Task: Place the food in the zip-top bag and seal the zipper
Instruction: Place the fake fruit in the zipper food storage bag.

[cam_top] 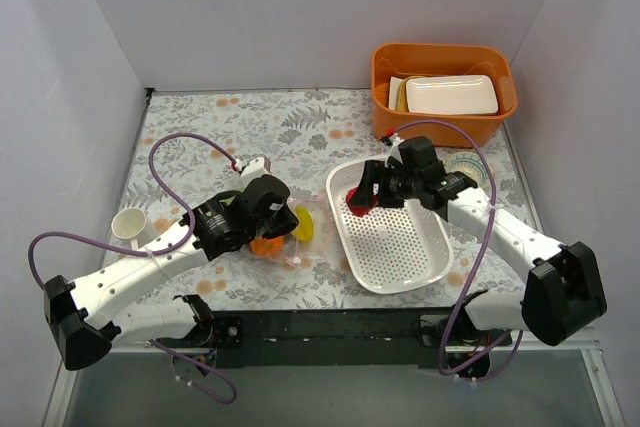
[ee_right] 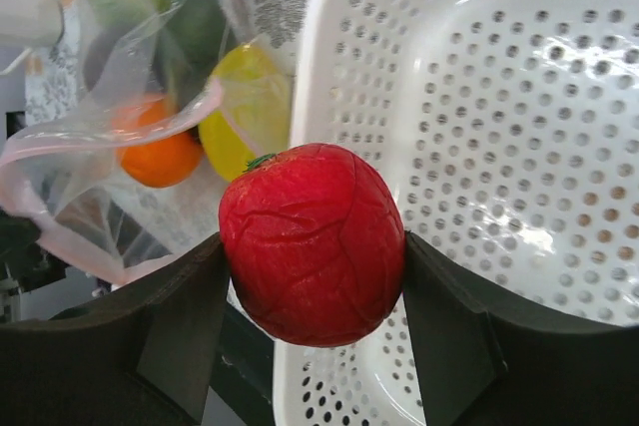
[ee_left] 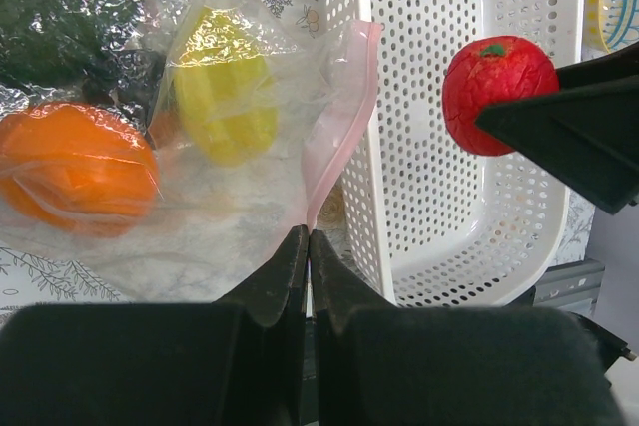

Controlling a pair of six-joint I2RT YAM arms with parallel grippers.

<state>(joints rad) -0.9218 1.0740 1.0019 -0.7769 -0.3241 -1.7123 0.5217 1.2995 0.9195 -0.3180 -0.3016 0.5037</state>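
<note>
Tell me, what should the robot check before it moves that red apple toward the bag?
1. The red apple sits firmly in the right gripper: ok, a finger on each side.
2. The left gripper pinches the zip-top bag: ok, shut on its edge.
3. Mouth open at the zipper: cannot tell.
4. The orange and yellow-green fruit are inside: ok.
5. The basket shows no other fruit: ok.
</note>
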